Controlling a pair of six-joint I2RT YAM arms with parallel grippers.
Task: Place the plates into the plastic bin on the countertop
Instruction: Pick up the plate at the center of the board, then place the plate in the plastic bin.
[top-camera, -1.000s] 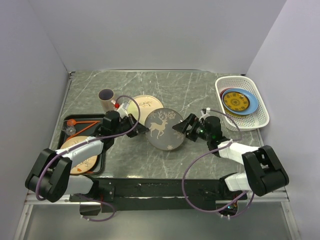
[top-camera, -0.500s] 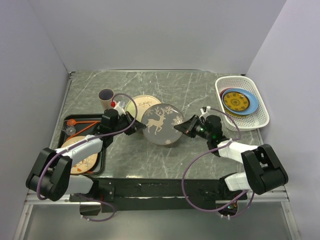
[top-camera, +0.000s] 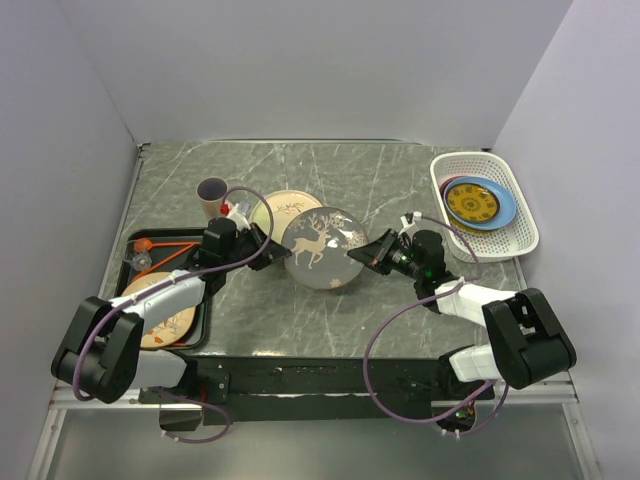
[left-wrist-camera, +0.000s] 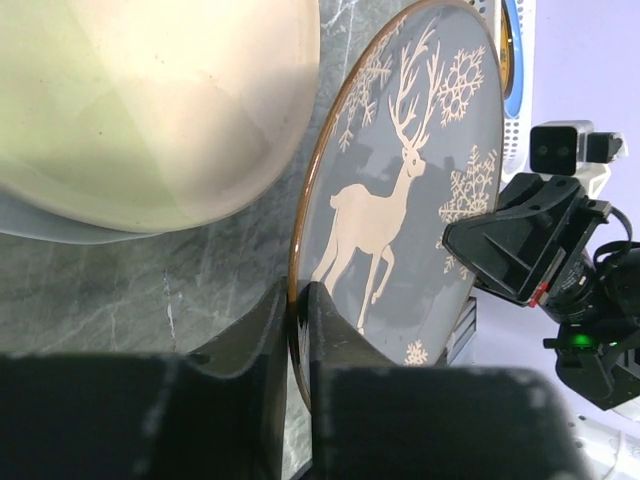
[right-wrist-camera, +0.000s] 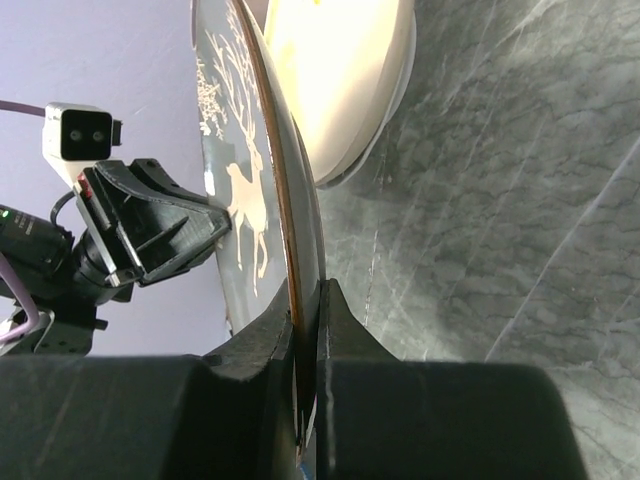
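Pinching the deer plate (top-camera: 322, 248) by opposite rims, tilted at the middle of the counter (top-camera: 400, 190), your left gripper (top-camera: 268, 250) and right gripper (top-camera: 372, 254) are both clamped on it, and the bin (top-camera: 527, 228) lies well off to its right, on the right gripper's side, so let that one carry.

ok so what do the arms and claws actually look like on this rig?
Left arm and right arm: black joint housings, white link covers, a purple cable looping along each. Left claw and right claw: black, two blunt wedge fingers. Small white camera box on each wrist; green light on the right.
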